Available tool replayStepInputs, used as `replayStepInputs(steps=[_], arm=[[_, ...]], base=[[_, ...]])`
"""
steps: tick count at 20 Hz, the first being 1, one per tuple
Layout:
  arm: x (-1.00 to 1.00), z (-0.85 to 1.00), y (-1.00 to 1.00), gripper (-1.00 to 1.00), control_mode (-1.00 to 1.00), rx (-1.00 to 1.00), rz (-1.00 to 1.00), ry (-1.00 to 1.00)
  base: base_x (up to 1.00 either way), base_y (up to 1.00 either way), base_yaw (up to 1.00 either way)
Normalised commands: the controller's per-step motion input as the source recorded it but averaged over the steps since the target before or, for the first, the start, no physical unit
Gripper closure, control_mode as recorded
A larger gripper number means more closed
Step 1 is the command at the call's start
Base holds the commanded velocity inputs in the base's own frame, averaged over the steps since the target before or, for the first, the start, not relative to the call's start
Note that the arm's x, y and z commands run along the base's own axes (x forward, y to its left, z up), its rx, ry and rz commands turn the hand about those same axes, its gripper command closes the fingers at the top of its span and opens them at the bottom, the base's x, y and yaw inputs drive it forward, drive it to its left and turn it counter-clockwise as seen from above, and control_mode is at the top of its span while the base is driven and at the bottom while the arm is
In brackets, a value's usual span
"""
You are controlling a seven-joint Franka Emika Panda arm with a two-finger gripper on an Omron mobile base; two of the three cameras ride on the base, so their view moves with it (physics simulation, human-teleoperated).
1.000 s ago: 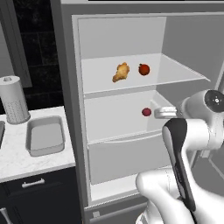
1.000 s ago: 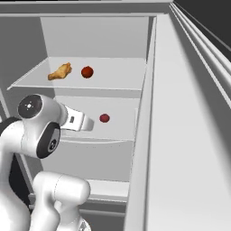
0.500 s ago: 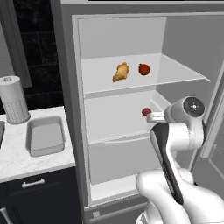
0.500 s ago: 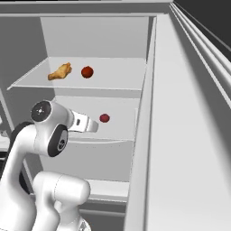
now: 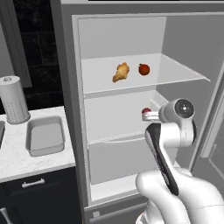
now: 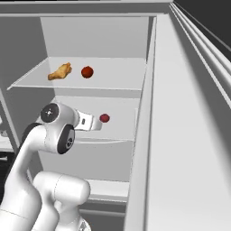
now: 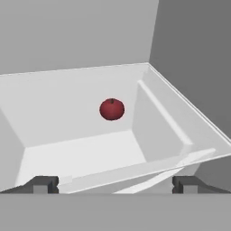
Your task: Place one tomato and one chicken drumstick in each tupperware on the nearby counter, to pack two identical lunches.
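The arm (image 5: 164, 153) rises, bends at the elbow and reaches level toward the fridge's (image 5: 65, 109) middle shelf. The gripper (image 7: 113, 184) points at that shelf, its fingers (image 7: 43, 184) spread wide, holding nothing.

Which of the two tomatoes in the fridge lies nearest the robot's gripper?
The tomato on the middle shelf, alone just ahead of the open gripper. The other tomato sits one shelf higher, beside the chicken drumstick.
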Motion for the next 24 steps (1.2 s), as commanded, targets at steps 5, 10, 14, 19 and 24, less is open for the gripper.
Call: replayStepInputs(steps=[5, 10, 14, 19, 24], arm=[[0.47, 0.00, -0.14, -1.00, -1.00, 0.00, 0.00, 0.08], [0.57, -0.08, -0.12, -1.00, -1.00, 0.00, 0.00, 0.16], [0.50, -0.30, -0.02, -1.00, -1.00, 0.00, 0.00, 0.09], [0.28, -0.44, 0.00, -1.00, -1.00, 0.00, 0.00, 0.00], [0.32, -0.15, -0.10, -1.00, -1.00, 0.00, 0.00, 0.00]], base=[[0.00, 0.00, 0.00], [0.00, 0.00, 0.00], [0.00, 0.00, 0.00], [0.00, 0.00, 0.00], [0.00, 0.00, 0.00]])
